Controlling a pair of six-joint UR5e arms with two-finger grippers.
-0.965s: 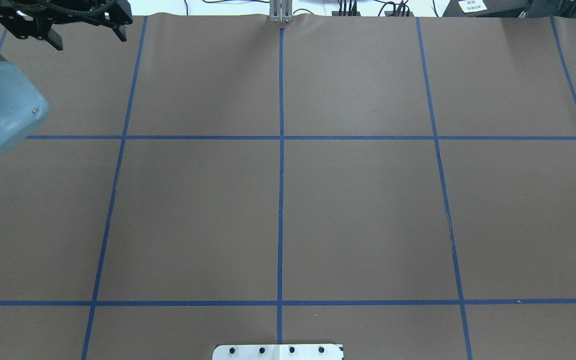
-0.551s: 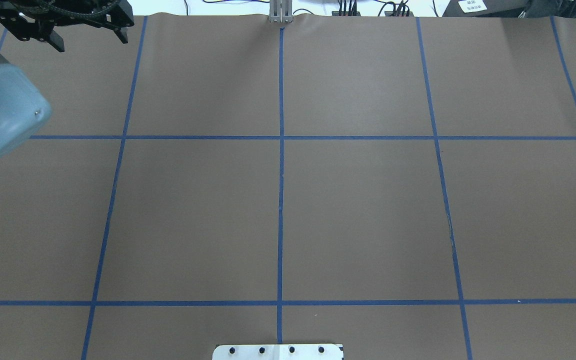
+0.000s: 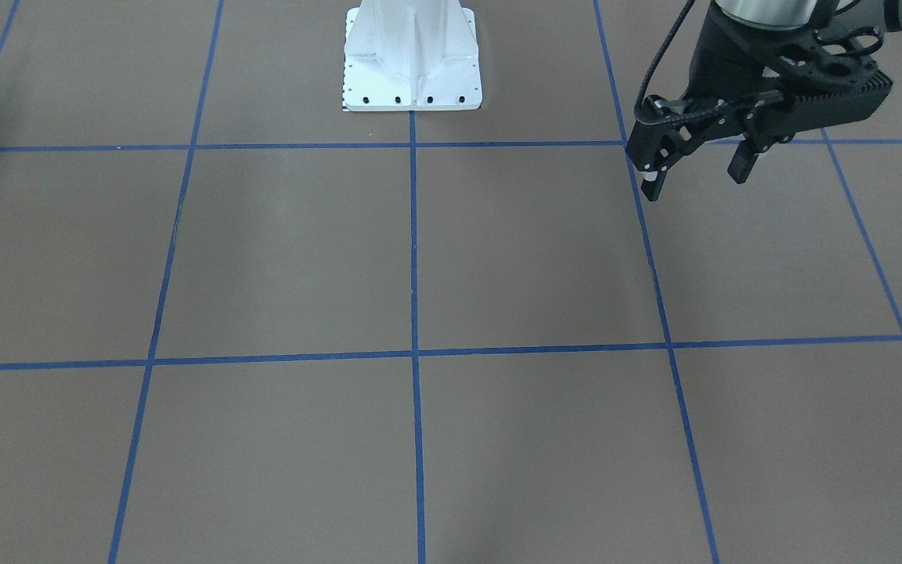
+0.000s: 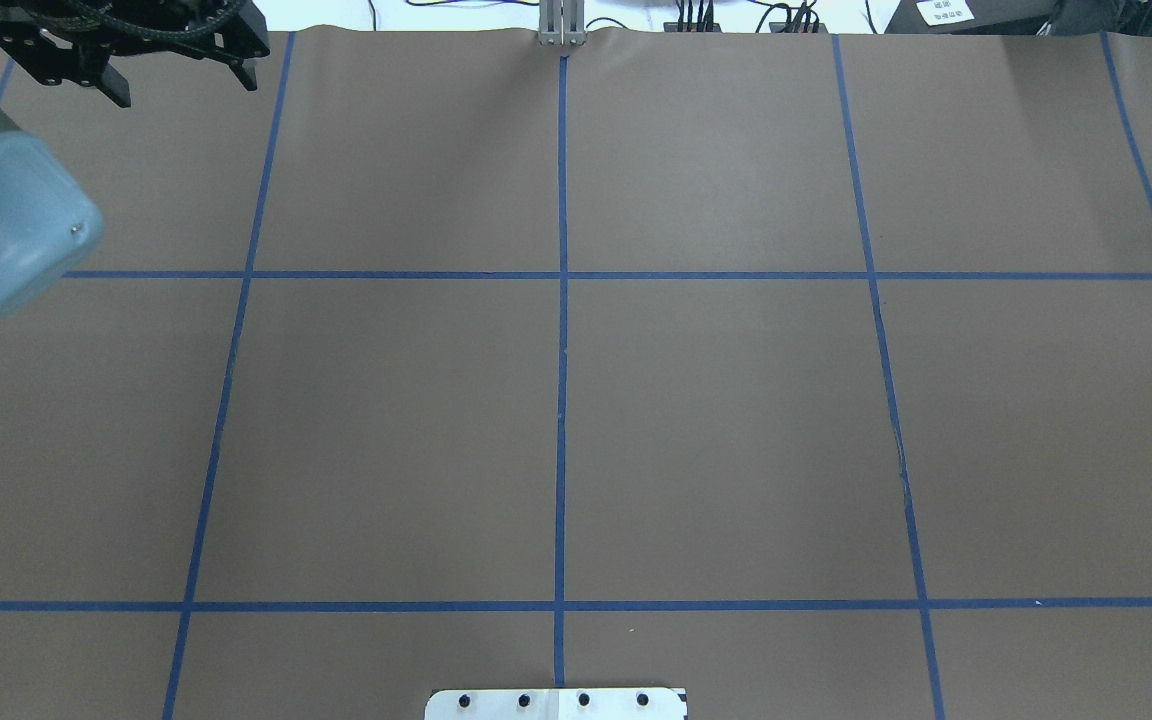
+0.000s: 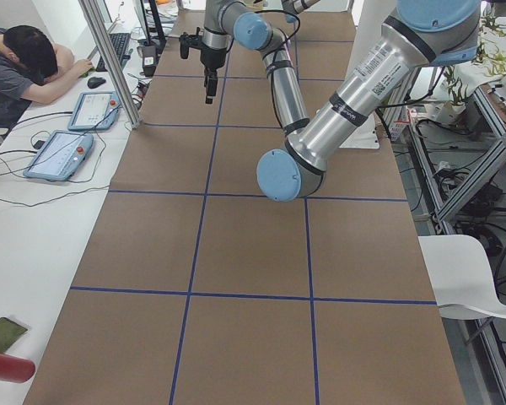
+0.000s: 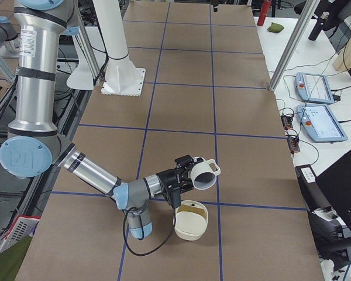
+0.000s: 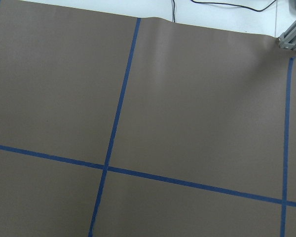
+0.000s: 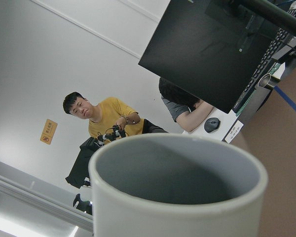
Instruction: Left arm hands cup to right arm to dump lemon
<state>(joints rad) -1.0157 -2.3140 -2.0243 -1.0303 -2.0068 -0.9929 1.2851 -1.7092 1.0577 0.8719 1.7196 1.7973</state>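
Cup tipped on its side at the right arm's hand; left hand spread wide and bare.

Seen from the table's right end, a cream bowl [image 6: 191,220] sits on the brown tabletop [image 6: 181,105] well apart from the white pedestal [image 6: 120,58], at the near end. Just past the bowl, towards the pedestal, the right arm [image 6: 93,170] reaches out well above the tabletop, and the cup [image 6: 203,173] lies in its hand [image 6: 186,171]. The cup's mouth faces away from the pedestal's side of the tabletop, and its wrist camera looks into the grey inside [image 8: 177,173]. That hand is clenched on the cup. Farther off, beyond the pedestal [image 3: 412,55] on the robot's left, the left hand [image 3: 695,182] hangs over the tabletop with its fingers [image 3: 652,188] released, grasping nothing.
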